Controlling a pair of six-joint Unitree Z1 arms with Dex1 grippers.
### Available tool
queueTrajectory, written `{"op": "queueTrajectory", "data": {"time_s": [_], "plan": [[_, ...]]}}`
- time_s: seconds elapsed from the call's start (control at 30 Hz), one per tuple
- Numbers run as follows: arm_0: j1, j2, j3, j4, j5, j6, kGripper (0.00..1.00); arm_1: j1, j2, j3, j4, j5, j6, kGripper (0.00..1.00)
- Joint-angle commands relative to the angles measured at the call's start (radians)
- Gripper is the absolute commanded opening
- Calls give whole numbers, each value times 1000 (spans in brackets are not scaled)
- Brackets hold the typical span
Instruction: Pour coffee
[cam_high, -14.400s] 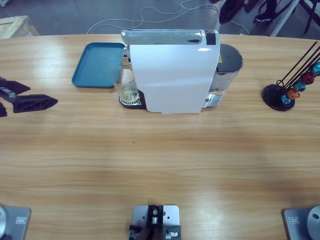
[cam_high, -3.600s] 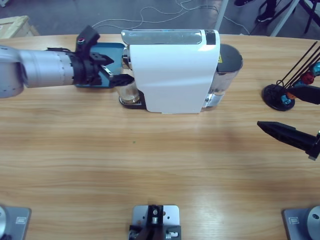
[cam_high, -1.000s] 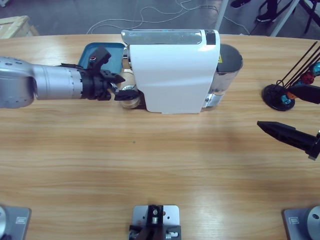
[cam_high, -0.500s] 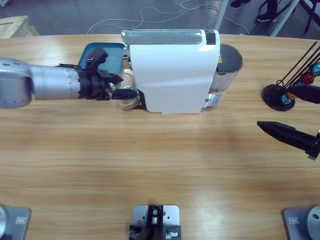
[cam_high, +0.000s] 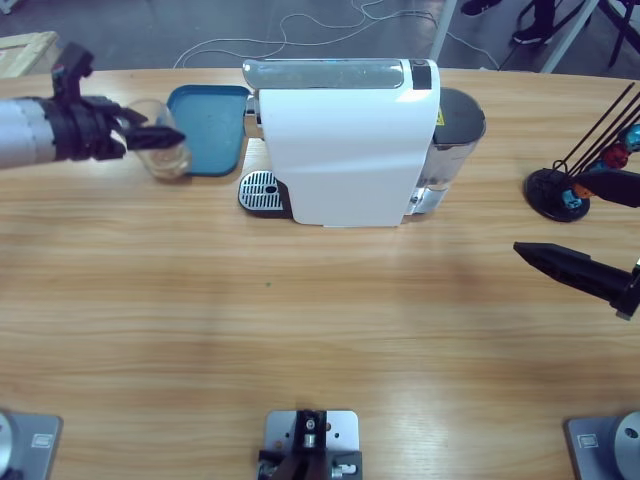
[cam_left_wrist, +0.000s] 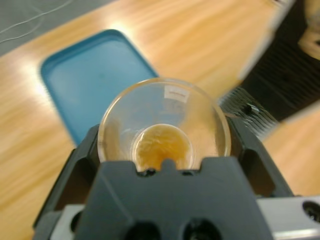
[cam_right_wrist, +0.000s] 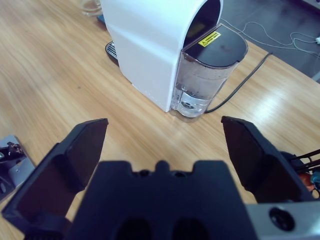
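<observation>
Right gripper (cam_right_wrist: 162, 145) — jaws spread wide, holding nothing, idle near the capsule stand (cam_high: 565, 190). Coffee machine (cam_high: 345, 150), drip grate (cam_high: 260, 190) bare. Left gripper (cam_high: 150, 138) — 2 jaws pinching the glass (cam_left_wrist: 164, 127) above the table just beside the blue tray (cam_high: 210, 130); coffee (cam_left_wrist: 162, 146) lies shallow inside. Risk: a sudden tilt spills it.

Three cameras, one worktop (cam_high: 320, 330)

High view looks down at an angle; left wrist camera sits close over the glass (cam_left_wrist: 164, 125) and blue tray (cam_left_wrist: 95, 75); right wrist camera faces the coffee machine (cam_right_wrist: 155, 45) (shared with overhead).
</observation>
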Motion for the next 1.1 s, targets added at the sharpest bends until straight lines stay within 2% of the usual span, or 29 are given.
{"op": "queueTrajectory", "data": {"time_s": [0.03, 0.13, 0.2, 0.23, 0.27, 0.33, 0.37, 0.4, 0.67, 0.77, 0.83, 1.0, 1.1], "plan": [[57, 267, -188, -17, 27, -9, 200, 0, 20, 35, -25, 15, -12, 1000], [57, 320, -237, -17, 29, -10, 205, 0, 22, 36, -28, 14, -11, 1000], [57, 349, -247, -16, 35, -11, 330, 0, 25, 36, -28, 16, -11, 1000], [57, 362, -252, -14, 38, -12, 353, 0, 25, 36, -28, 16, -11, 1000], [57, 362, -254, -12, 41, -12, 493, 0, 25, 36, -28, 16, -11, 1000], [57, 365, -257, -12, 58, -12, 853, 0, 26, 36, -30, 16, -11, 1000], [57, 366, -257, -11, 69, -13, 957, 0, 28, 36, -31, 15, -11, 1000], [57, 366, -257, -9, 74, -14, 989, 0, 27, 37, -31, 14, -11, 1000], [51, 357, -248, 49, 70, -75, 991, 0, 22, 41, -34, 11, -8, 1000], [48, 287, -195, 46, 76, -88, 991, 0, 22, 42, -34, 12, -7, 1000], [51, 199, -146, 62, 101, -106, 991, 0, 28, 42, -34, 13, -6, 1000], [91, -160, -81, 348, 183, -112, 991, 0, 37, 42, -34, 12, -6, 1000], [63, -392, -70, 521, 172, -119, 991, 0, 51, 38, -34, 15, -7, 1000]]}}
